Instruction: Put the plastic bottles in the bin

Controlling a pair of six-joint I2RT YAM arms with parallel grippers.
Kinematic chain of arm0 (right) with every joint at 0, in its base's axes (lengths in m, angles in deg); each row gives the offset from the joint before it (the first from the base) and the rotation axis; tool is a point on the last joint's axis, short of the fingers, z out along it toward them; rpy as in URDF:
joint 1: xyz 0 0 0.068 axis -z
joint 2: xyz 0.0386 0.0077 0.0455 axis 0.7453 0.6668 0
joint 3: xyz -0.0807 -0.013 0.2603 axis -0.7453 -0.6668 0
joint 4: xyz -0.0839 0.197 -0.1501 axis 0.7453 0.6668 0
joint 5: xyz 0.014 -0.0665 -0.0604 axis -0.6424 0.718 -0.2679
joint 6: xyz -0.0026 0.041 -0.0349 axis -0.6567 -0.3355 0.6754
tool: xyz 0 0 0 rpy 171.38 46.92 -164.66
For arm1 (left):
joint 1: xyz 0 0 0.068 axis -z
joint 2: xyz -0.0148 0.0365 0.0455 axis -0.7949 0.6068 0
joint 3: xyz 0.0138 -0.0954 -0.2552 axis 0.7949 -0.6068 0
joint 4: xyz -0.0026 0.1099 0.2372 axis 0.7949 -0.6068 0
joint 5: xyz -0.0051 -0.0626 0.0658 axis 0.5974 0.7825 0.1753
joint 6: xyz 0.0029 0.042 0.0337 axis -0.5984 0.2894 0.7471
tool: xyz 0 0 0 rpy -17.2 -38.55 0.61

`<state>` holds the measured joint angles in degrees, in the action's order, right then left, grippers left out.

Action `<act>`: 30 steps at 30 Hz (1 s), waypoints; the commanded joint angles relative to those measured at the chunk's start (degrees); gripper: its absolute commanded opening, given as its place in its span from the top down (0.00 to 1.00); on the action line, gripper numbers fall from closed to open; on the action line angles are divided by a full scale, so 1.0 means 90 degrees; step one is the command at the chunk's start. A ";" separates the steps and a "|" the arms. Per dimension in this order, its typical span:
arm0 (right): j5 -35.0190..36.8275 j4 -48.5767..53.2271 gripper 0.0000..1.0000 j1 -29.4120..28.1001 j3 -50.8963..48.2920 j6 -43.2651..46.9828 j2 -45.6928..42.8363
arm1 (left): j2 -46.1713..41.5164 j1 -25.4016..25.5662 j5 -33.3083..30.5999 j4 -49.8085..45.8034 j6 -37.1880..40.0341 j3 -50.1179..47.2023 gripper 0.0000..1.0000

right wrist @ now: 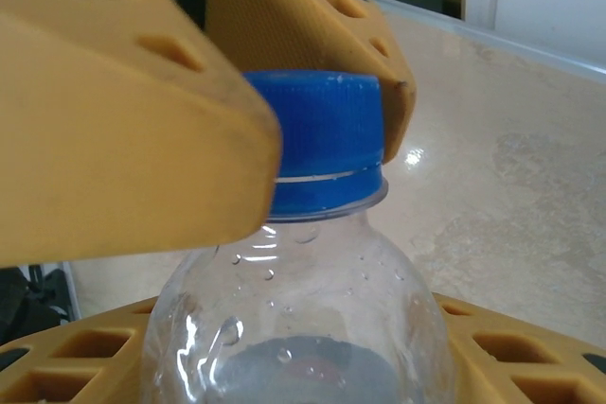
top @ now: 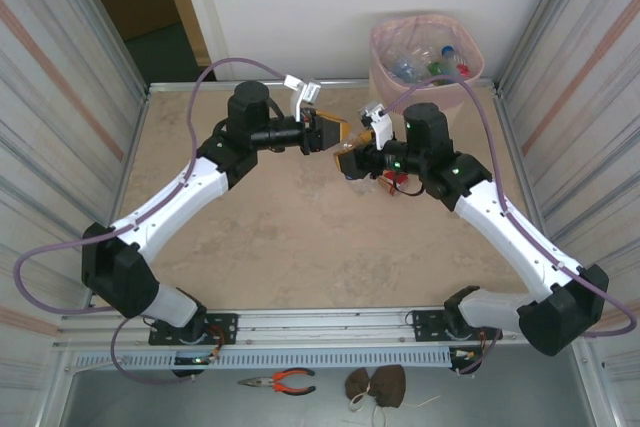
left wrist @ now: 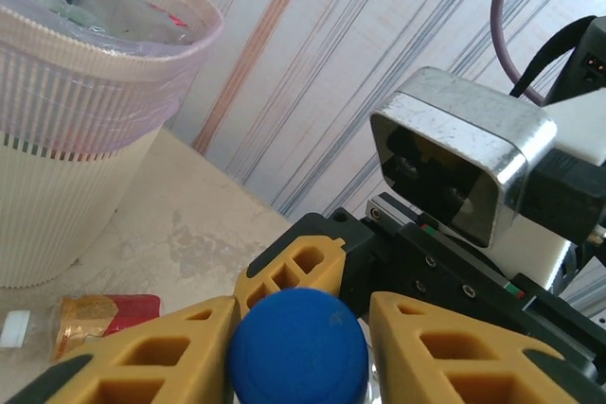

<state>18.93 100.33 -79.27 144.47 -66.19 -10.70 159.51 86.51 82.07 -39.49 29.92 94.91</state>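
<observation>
Where my two arms meet over the middle of the table (top: 280,247), my left gripper (top: 333,133) reaches in from the left. Its yellow fingers (left wrist: 142,352) are set narrow on either side of the blue cap (right wrist: 322,144) of a clear bottle (right wrist: 303,328). One finger lies against the cap. Beside the other I cannot make out contact, so I cannot tell whether this gripper clamps the cap or only flanks it. The bottle sits between the two grippers, above the table top, with droplets on the inside of its shoulder.

Just to the right, my right gripper (top: 350,159) faces the left one. Its fingers (right wrist: 530,357) lie against both sides of the bottle's body below the shoulder, closed on it.

Further right, a second bottle (left wrist: 95,317) lies on its side on the table near the foot of the bin. It has a white cap and an orange and red label.

The bin (top: 385,75) stands at the far right corner, close behind my right gripper. Its wall is beige and ribbed, a pink bag (top: 380,42) is folded over the rim, and several bottles (top: 432,59) lie inside.
</observation>
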 commanded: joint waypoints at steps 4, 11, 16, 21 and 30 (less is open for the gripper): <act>0.0379 -0.0202 0.48 -0.0002 0.0061 -0.0164 -0.0141 | -0.0557 0.0007 -0.0273 0.0006 0.0272 0.0012 0.49; 0.0736 0.0073 0.49 0.0264 0.0406 -0.0184 -0.0338 | -0.1245 -0.0139 -0.0885 0.0055 0.0405 -0.0428 0.37; 0.0978 0.0040 0.51 0.1041 0.0954 -0.0757 -0.0301 | -0.1611 -0.0280 -0.1028 0.0037 0.0472 -0.0728 0.36; 0.1201 -0.0015 0.52 0.1917 0.1849 -0.1435 0.0122 | -0.1793 -0.0325 -0.1064 0.0051 0.0441 -0.0917 0.36; 0.1552 -0.0866 0.62 0.3311 0.3212 -0.3970 0.1458 | -0.1958 -0.0376 -0.1146 0.0016 0.0437 -0.1117 0.36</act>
<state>31.19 97.21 -51.19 171.75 -90.95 -0.40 144.17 83.71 72.47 -40.13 32.71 85.73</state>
